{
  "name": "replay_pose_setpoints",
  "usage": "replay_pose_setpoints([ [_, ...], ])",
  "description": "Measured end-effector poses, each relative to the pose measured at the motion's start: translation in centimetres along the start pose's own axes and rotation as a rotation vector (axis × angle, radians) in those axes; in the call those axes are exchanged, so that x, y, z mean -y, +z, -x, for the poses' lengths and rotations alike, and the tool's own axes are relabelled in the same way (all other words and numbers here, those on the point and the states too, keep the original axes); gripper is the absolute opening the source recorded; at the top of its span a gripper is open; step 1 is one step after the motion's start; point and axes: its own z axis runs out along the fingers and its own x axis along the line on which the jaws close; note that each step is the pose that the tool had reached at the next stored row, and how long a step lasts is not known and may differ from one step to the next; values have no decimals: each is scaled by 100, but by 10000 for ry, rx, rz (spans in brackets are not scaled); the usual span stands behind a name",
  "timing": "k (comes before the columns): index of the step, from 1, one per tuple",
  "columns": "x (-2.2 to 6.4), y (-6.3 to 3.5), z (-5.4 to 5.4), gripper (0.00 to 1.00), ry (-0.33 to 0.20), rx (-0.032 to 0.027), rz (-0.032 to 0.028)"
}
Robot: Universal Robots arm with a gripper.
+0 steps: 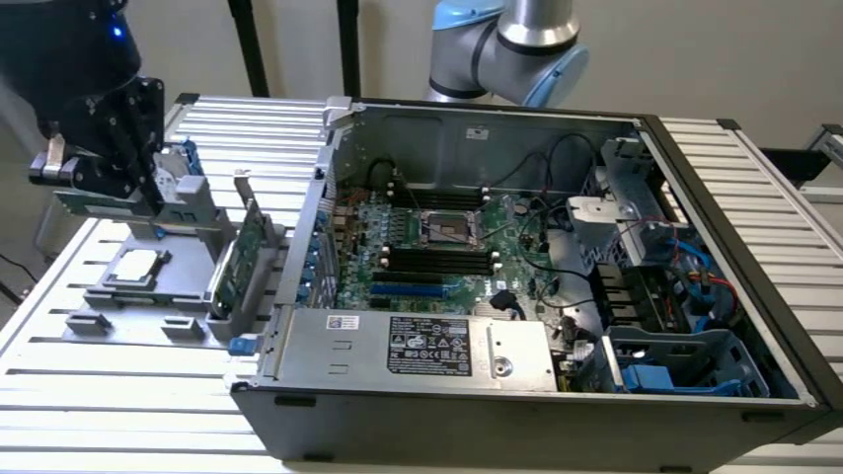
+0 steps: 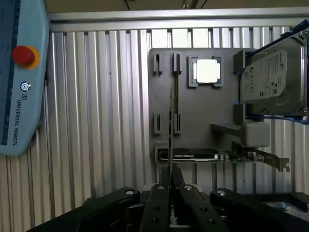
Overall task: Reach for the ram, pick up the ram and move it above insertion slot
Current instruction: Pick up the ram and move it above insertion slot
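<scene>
My gripper is shut on the ram, a thin green stick seen edge-on that runs out from between the black fingers. Below the ram lies the grey parts holder with its small upright brackets. In the exterior view the gripper hangs over that holder at the exterior view's left, outside the open computer case. The insertion slot is one of several parallel black strips on the motherboard inside the case, well to the exterior view's right of the gripper.
The holder also carries a bigger green card with a metal bracket, a processor chip and a hard drive. The case's side wall stands between holder and motherboard. A teach pendant lies on the ribbed table.
</scene>
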Motion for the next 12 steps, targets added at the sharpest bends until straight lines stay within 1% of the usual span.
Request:
replay_pose_setpoints([
  [4,179,-15,9,13,-11,215,9],
  [9,406,-43,19,13,-27,506,22],
  [12,542,-66,26,13,-34,643,28],
])
